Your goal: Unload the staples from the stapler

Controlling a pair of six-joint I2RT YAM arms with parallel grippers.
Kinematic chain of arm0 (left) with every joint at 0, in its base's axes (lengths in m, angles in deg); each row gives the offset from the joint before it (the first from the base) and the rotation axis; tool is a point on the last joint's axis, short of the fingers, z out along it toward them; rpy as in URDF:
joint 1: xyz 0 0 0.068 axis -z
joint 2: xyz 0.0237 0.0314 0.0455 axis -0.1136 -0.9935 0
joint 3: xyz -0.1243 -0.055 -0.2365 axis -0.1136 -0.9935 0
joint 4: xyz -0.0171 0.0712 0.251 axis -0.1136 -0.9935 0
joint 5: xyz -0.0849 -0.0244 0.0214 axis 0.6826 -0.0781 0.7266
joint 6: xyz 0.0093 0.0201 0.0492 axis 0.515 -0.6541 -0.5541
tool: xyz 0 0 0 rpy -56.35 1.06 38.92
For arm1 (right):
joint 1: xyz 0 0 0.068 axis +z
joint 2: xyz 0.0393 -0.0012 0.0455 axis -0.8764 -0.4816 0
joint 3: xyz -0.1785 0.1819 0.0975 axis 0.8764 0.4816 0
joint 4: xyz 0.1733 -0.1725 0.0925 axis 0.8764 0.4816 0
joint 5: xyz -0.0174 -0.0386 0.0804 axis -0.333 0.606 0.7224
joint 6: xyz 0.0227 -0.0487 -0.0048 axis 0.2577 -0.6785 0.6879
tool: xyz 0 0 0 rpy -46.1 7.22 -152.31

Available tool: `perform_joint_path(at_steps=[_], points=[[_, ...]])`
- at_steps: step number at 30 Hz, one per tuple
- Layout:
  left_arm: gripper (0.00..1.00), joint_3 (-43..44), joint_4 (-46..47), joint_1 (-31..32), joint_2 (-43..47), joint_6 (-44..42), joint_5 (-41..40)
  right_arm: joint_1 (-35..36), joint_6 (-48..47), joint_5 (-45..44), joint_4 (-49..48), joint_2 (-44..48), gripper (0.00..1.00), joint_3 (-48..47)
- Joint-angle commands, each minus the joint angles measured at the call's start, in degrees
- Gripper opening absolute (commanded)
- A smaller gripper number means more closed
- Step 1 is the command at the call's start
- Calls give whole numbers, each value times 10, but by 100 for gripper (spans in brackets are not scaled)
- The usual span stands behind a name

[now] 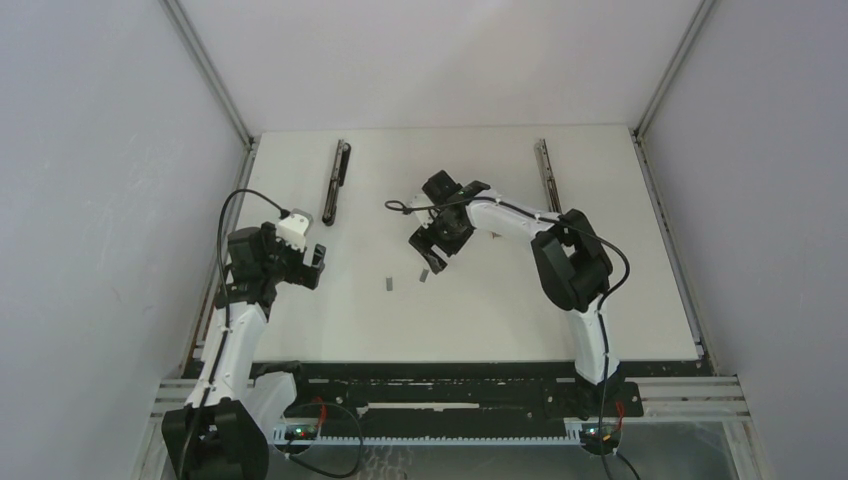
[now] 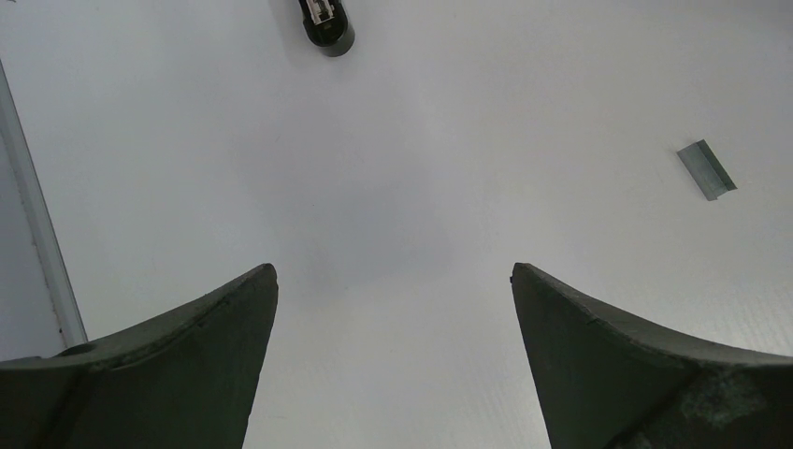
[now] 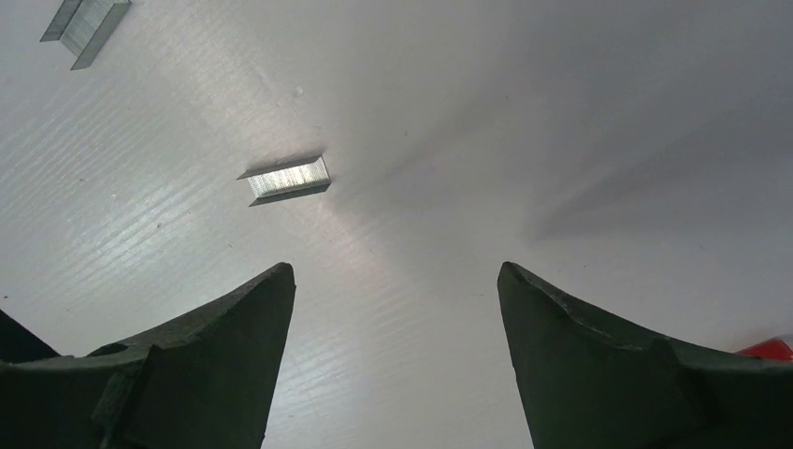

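The stapler (image 1: 335,182) is a long black bar lying open at the back left of the table; its dark end (image 2: 325,23) shows at the top of the left wrist view. Two short grey strips of staples (image 1: 388,284) (image 1: 424,275) lie loose mid-table. My right gripper (image 1: 432,256) hovers just behind them, open and empty (image 3: 396,269), with one strip (image 3: 287,180) ahead to its left and the other (image 3: 84,19) farther off. My left gripper (image 1: 312,266) is wide open over bare table (image 2: 394,271), with a staple strip (image 2: 707,169) off to its right.
A second long thin bar (image 1: 545,172) lies at the back right. A red edge (image 3: 771,348) peeks past the right finger in the right wrist view. Grey walls close in the white table (image 1: 600,300) on three sides.
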Motion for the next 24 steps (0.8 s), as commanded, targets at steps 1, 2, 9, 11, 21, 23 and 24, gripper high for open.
perform_joint_path(at_steps=[1,2,9,11,21,23,24], points=[[100,4,8,-6,12,-7,8,22,3,-50,-19,-2,81,-23],[100,4,8,-6,12,-8,8,26,4,-57,-20,-4,81,-24],[100,4,8,-7,12,-7,8,46,4,-89,-21,-18,84,-28],[100,4,8,-7,11,-7,8,51,-1,-100,-20,-22,85,-28],[100,4,8,-7,9,-8,12,66,6,-171,-40,-44,88,-30],[100,4,8,-7,9,-8,13,65,9,-187,-51,-48,89,-30],[100,5,8,-8,9,-9,13,65,10,-193,-56,-49,89,-31]])
